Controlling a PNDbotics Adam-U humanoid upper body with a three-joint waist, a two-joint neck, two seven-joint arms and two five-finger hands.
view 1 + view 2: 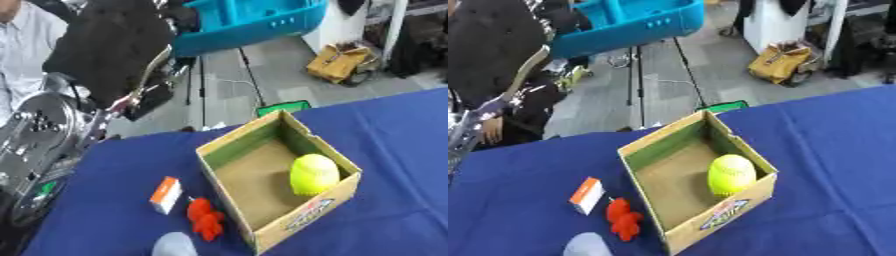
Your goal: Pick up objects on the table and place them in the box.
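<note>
1. The step in hand, as I judge it, is carrying the teal plastic tray to the box, though whether it is already held I cannot tell; one yellow-green ball (313, 173) already lies in the cardboard box (229, 144), while three things wait on the blue surface (394, 130) just left of it
2. Those three are a small orange-and-white carton (165, 194), a red lumpy toy (205, 218) close against the box's left wall, and a pale grey rounded thing (174, 245) at the lower edge, only partly in sight
3. The left arm (39, 145) shows as silver joints at the left side, raised above the surface's corner; its robot hand I cannot make out, so whether it is spread, pressed together or pinching something I cannot tell; the right robot hand shows in neither view
4. The next move likely calls for the left robot hand to bring the tray over the box
5. The box stands open, askew to the surface's edge; the ball rests on its floor against the right wall; the rest of the floor is bare
</note>
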